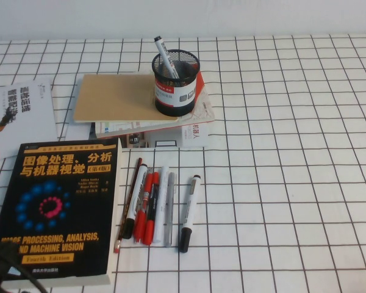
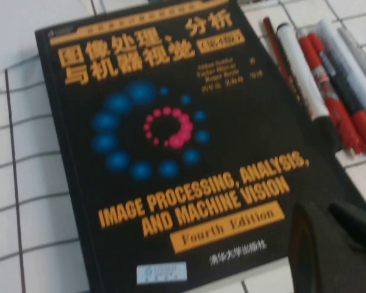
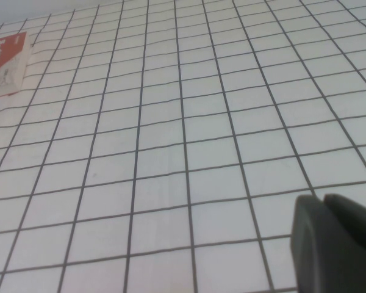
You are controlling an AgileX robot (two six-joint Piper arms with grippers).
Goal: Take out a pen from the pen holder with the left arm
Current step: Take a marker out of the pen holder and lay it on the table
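A black mesh pen holder [image 1: 175, 85] stands on a stack of books at the back, with one white pen [image 1: 165, 56] leaning inside it. Several pens [image 1: 149, 204] lie in a row on the table in front, next to a black-capped marker [image 1: 189, 213]. My left gripper [image 2: 325, 210] is shut and empty; it hovers over the near end of a black textbook [image 2: 171, 140], with the row of pens [image 2: 329, 97] beyond it. In the high view only a dark part of the left arm [image 1: 6, 259] shows at the near left corner. My right gripper [image 3: 320, 200] is shut over bare gridded tablecloth.
The black textbook [image 1: 58, 207] lies at the front left. A brown notebook [image 1: 116, 97] tops the stack under the holder. A white leaflet [image 1: 18, 113] lies at the far left. A red-and-white booklet [image 3: 6, 61] shows at the edge of the right wrist view.
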